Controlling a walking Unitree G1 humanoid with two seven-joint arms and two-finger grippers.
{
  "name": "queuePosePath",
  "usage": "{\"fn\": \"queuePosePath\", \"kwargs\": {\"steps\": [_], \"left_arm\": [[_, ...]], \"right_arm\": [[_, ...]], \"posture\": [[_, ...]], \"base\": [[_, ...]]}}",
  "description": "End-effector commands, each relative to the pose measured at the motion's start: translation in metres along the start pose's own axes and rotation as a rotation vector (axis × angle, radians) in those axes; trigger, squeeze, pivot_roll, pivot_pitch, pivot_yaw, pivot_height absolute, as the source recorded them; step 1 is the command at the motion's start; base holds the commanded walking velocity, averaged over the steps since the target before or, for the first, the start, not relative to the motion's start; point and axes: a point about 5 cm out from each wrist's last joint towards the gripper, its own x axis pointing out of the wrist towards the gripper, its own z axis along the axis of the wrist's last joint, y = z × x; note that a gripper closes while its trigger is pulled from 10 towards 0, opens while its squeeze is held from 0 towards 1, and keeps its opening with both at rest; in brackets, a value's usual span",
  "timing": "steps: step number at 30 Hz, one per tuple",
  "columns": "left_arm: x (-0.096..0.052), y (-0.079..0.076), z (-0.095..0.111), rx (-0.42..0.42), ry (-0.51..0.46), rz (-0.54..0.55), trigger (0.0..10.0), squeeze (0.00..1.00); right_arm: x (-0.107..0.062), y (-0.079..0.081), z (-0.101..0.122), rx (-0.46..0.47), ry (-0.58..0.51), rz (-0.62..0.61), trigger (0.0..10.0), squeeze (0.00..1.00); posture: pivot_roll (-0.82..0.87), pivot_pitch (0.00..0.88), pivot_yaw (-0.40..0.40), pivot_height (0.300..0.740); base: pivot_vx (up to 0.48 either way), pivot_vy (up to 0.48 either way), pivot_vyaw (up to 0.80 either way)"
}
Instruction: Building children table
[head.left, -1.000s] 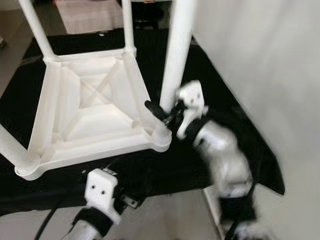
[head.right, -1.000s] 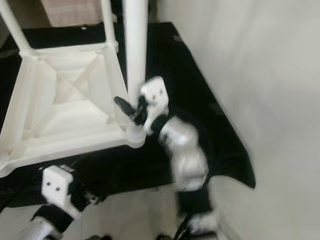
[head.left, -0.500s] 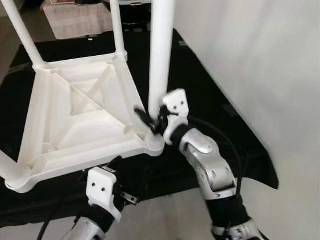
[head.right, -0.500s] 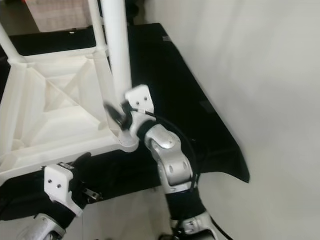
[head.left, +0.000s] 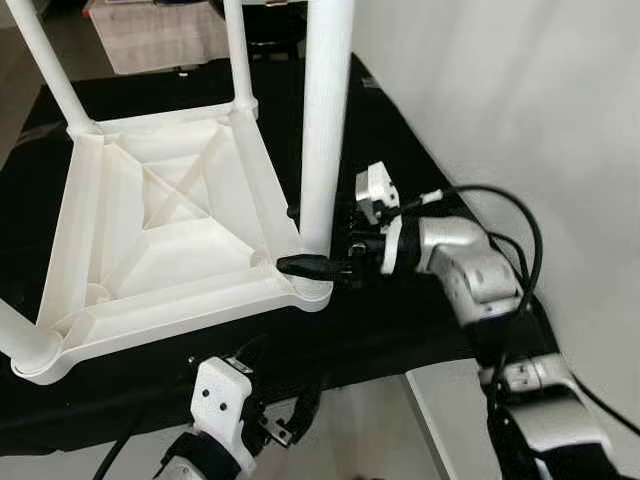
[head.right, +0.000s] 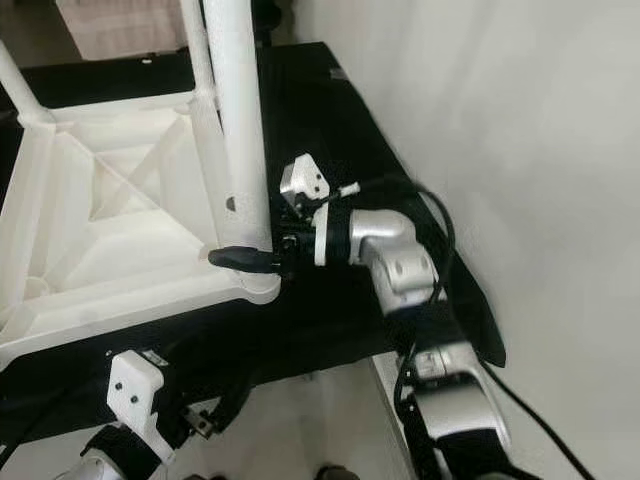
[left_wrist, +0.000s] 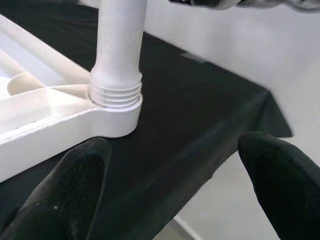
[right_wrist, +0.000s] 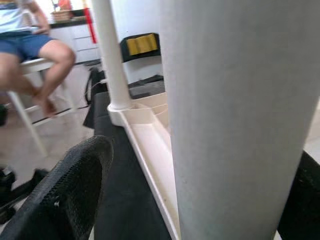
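The table leg (head.left: 325, 120) is running off the picture's top edge, and it is hiding one finger of the right gripper (head.left: 318, 255) behind it.

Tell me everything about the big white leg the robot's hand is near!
The white leg is a thick, smooth round tube that looks like plastic. It stands upright in the corner socket of the upside-down white table, which lies on a black cloth. Screw threads show at its bottom, just above the socket. The right gripper has its black fingers open on either side of the leg near its base.
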Motion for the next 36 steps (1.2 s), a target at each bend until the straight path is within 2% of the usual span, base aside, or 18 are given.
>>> {"fn": "queuePosePath", "kwargs": {"steps": [1, 4, 5, 6, 7, 8, 13, 17, 20, 21, 23, 24, 26, 27, 29, 34, 35, 36], "left_arm": [[-0.004, 0.009, -0.005, -0.011, 0.021, 0.0, 10.0, 0.0], [-0.004, 0.016, -0.007, -0.031, 0.015, 0.001, 10.0, 0.0], [-0.004, 0.017, -0.007, -0.051, 0.01, -0.007, 10.0, 0.0], [-0.004, 0.017, -0.007, -0.051, 0.01, -0.007, 10.0, 0.0], [-0.004, 0.016, -0.008, -0.065, 0.006, -0.016, 10.0, 0.0], [-0.004, 0.015, -0.008, -0.075, 0.002, -0.024, 10.0, 0.0], [-0.006, 0.014, -0.008, -0.064, 0.008, -0.045, 10.0, 0.0], [-0.006, 0.012, -0.004, 0.036, 0.014, -0.057, 10.0, 0.0], [-0.009, 0.012, 0.001, 0.114, -0.01, 0.009, 10.0, 0.0], [-0.009, 0.012, 0.001, 0.114, -0.01, 0.009, 10.0, 0.0], [-0.013, 0.01, 0.005, 0.149, -0.028, 0.055, 10.0, 0.0], [-0.013, 0.01, 0.005, 0.149, -0.028, 0.055, 10.0, 0.0], [-0.015, 0.006, 0.009, 0.169, -0.04, 0.091, 10.0, 0.0], [-0.015, 0.006, 0.009, 0.169, -0.04, 0.091, 10.0, 0.0], [-0.016, 0.006, 0.009, 0.172, -0.047, 0.115, 10.0, 0.0], [-0.016, 0.008, 0.005, 0.139, -0.043, 0.115, 10.0, 0.0], [-0.016, 0.008, 0.004, 0.13, -0.039, 0.11, 10.0, 0.0], [-0.016, 0.008, 0.004, 0.13, -0.039, 0.11, 10.0, 0.0]], "right_arm": [[0.003, 0.001, -0.003, -0.002, 0.009, 0.076, 10.0, 0.0], [0.002, -0.002, -0.001, -0.002, 0.013, 0.088, 10.0, 0.0], [0.002, -0.003, -0.001, 0.001, 0.01, 0.107, 5.6, 0.0], [0.002, -0.003, -0.001, 0.001, 0.01, 0.107, 5.6, 0.0], [0.001, -0.004, 0.0, -0.001, 0.002, 0.126, 2.4, 0.0], [-0.001, -0.003, -0.001, 0.008, -0.002, 0.149, 0.0, 0.0], [-0.006, -0.003, -0.006, 0.028, 0.001, 0.16, 0.0, 0.0], [-0.012, -0.005, -0.025, 0.045, 0.033, 0.028, 0.0, 0.0], [-0.018, -0.003, -0.058, 0.101, 0.135, -0.201, 0.0, 0.0], [-0.018, -0.003, -0.058, 0.101, 0.135, -0.201, 0.0, 0.0], [-0.022, 0.0, -0.086, 0.15, 0.245, -0.56, 0.0, 0.0], [-0.022, 0.0, -0.086, 0.15, 0.245, -0.56, 0.0, 0.0], [-0.033, 0.015, -0.103, 0.185, 0.326, -0.922, 0.0, 0.0], [-0.033, 0.015, -0.103, 0.185, 0.326, -0.922, 0.0, 0.0], [-0.039, 0.022, -0.105, 0.187, 0.34, -1.054, 0.0, 0.0], [-0.038, 0.012, -0.103, 0.165, 0.326, -1.085, 0.0, 0.0], [-0.033, 0.009, -0.1, 0.166, 0.312, -1.061, 0.7, 0.0], [-0.033, 0.009, -0.1, 0.166, 0.312, -1.061, 0.7, 0.0]], "posture": [[-0.02, 0.111, -0.056, 0.74], [-0.01, 0.107, -0.066, 0.74], [-0.01, 0.107, -0.066, 0.74], [-0.01, 0.107, -0.066, 0.74], [-0.01, 0.107, -0.066, 0.74], [-0.01, 0.106, -0.065, 0.74], [-0.02, 0.105, -0.053, 0.74], [-0.02, 0.108, -0.048, 0.74], [-0.02, 0.117, -0.053, 0.74], [-0.02, 0.117, -0.053, 0.74], [-0.03, 0.123, -0.051, 0.74], [-0.03, 0.123, -0.051, 0.74], [-0.03, 0.125, -0.046, 0.74], [-0.03, 0.125, -0.046, 0.74], [-0.04, 0.121, -0.037, 0.74], [-0.04, 0.109, -0.036, 0.74], [-0.04, 0.105, -0.036, 0.74], [-0.04, 0.105, -0.036, 0.74]], "base": [[0.0, 0.0, 0.0], [0.0, 0.0, 0.0], [0.0, 0.0, 0.0], [0.0, 0.0, 0.0], [0.0, 0.0, 0.0], [0.0, 0.0, 0.0], [0.0, 0.0, 0.0], [0.0, 0.0, 0.0], [0.0, 0.0, 0.0], [0.0, 0.0, 0.0], [0.0, 0.0, 0.0], [0.0, 0.0, 0.0], [0.0, 0.0, 0.0], [0.0, 0.0, 0.0], [0.0, 0.0, 0.0], [0.0, 0.0, 0.0], [0.0, 0.0, 0.0], [0.0, 0.0, 0.0]]}}
